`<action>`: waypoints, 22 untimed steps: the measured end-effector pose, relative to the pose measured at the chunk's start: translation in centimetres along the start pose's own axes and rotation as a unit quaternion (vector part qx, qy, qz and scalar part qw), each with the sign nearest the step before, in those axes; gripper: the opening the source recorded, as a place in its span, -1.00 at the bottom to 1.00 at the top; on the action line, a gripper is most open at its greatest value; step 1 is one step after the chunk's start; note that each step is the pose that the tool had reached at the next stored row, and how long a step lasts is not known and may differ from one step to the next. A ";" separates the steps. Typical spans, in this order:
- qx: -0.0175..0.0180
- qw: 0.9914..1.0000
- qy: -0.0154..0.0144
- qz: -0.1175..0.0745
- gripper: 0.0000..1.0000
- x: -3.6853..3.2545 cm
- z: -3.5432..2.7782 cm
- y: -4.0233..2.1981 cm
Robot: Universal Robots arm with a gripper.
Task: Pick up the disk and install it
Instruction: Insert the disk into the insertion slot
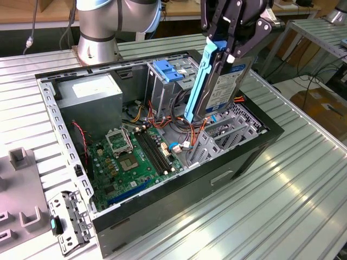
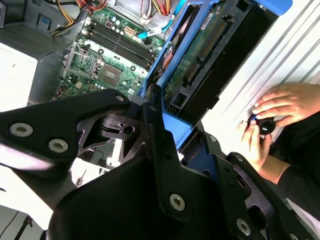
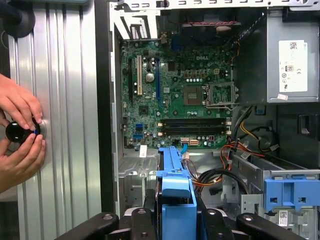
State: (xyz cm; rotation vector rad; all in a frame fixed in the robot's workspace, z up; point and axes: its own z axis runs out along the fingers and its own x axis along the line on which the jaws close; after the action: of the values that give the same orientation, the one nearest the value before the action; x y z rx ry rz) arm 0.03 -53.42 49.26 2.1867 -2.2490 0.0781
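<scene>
— Looking into the black case [image 1: 162, 216] lying open on the ribbed aluminium table [image 1: 282, 206]. Holding what?

— Holding a flat green motherboard [image 1: 135, 162] toward seven o'clock in the exterior view, a plain grey box [image 1: 89, 97] with a white sticker toward ten o'clock, and a tall sheet-metal cage [image 1: 168, 73] with a blue plastic handle at twelve. Also carrying loose red, orange and yellow cables [image 1: 184, 127], snaking between cage and board.

— And finding the disk [image 1: 225, 86] where?

— Hanging over the case toward two o'clock, standing on end and tilting slightly. Showing a grey metal body, a white label with a blue band, and a long blue plastic rail [image 1: 198, 81] along the edge facing the cage. Showing a green circuit board on its other face in the second wrist view. Reaching down toward the perforated metal bay; touching it or not, impossible to tell.

— Checking the tool [image 1: 226, 46]: spreading or gripping?

— Gripping. Pressing black fingers onto the disk's upper end, pinching it between them, touching nothing else.

— Noticing anything outside the case?

— Seeing a person's hands [image 3: 20, 107] in both wrist views, resting on the table beside the case wall, cupping a small round black knob [image 3: 15, 132].
</scene>
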 end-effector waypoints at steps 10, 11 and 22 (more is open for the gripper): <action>0.000 1.000 0.000 0.000 -0.26 0.91 0.06 -0.17; 0.000 1.000 0.000 0.000 -0.26 0.92 0.08 -0.37; 0.000 1.000 0.000 0.000 -0.26 1.26 0.92 -2.16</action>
State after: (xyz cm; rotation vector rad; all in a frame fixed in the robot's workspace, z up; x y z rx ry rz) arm 2.18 -54.78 48.46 2.1865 -2.2489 0.0783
